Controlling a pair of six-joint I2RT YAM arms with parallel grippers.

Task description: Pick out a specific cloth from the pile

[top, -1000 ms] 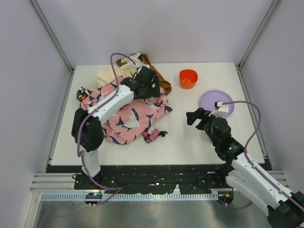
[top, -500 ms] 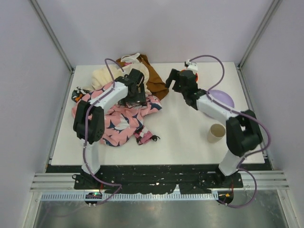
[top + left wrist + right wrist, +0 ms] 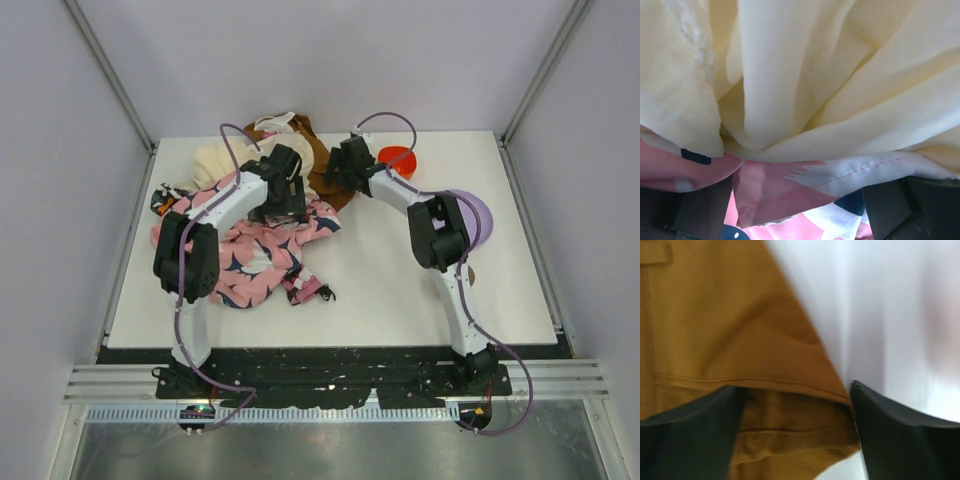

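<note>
The pile lies far left on the table, with the rust-brown cloth at its far-right edge. The right gripper straddles that cloth's hem, jaws wide. The left gripper gapes over cream folds.

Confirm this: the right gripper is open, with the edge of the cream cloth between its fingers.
One thing is wrong. The right gripper is open, but the edge between its fingers belongs to the brown cloth, not the cream one. The right wrist view shows this. The cream cloth appears in the left wrist view instead.
</note>
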